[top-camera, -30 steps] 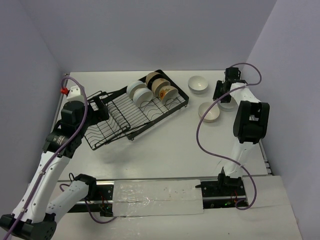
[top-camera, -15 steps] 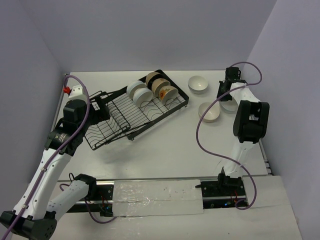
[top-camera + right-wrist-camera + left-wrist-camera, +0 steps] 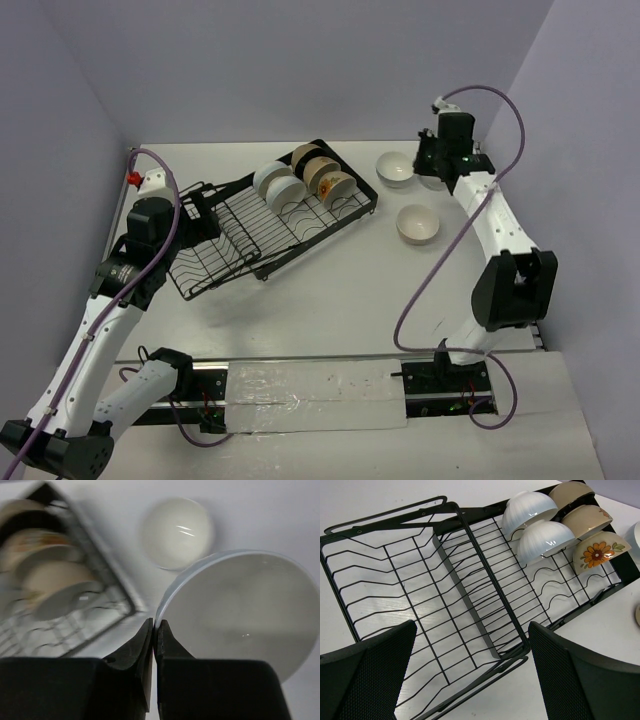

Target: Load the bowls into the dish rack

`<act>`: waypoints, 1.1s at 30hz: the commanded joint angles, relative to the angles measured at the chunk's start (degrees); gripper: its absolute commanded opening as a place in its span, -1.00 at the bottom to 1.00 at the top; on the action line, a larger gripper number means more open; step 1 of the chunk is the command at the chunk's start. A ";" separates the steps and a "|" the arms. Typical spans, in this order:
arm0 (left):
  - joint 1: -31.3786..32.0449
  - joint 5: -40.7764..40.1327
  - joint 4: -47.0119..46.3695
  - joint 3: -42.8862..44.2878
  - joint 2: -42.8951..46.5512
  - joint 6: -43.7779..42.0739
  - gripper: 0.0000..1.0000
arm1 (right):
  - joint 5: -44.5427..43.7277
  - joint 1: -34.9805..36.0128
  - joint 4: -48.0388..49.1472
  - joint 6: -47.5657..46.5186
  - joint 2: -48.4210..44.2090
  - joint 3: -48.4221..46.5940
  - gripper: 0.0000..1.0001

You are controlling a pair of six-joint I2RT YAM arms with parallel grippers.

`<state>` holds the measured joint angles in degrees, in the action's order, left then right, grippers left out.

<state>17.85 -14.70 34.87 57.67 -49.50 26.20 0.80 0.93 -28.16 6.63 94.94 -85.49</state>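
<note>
The black wire dish rack (image 3: 262,222) lies at the table's middle left, and several bowls stand on edge in its right section. In the left wrist view these are two white bowls (image 3: 544,540), two tan ones (image 3: 587,519) and an orange-patterned one (image 3: 598,554). My left gripper (image 3: 472,650) is open and empty over the rack's empty left section (image 3: 420,595). My right gripper (image 3: 154,625) is shut on the rim of a pale bowl (image 3: 245,610), held in the air near the back right (image 3: 432,170). Two white bowls (image 3: 396,168) (image 3: 418,224) sit on the table.
The rack's right corner (image 3: 115,587) shows blurred to the left of the held bowl, with a loose white bowl (image 3: 177,532) beyond it. Walls close the table at the back and on both sides. The right arm's purple cable (image 3: 430,275) loops over the right side.
My right gripper has lifted its bowl off the table's right side and carried it back and left, toward the rack's corner. The left arm has hardly moved.
</note>
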 commanded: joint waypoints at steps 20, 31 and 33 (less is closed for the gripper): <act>0.17 0.55 -1.48 1.83 1.15 -0.27 0.98 | 30.22 33.96 81.91 43.00 2.26 27.66 -1.00; 0.17 -0.59 0.37 1.57 1.86 0.00 0.99 | 27.50 35.02 93.11 47.85 13.24 28.89 -1.00; 0.17 -0.77 0.55 1.66 1.86 0.08 0.99 | 26.89 35.02 94.95 49.00 14.92 29.24 -1.00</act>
<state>17.85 -14.46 35.31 57.67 -48.31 26.22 28.84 35.55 55.07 52.95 108.29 -56.14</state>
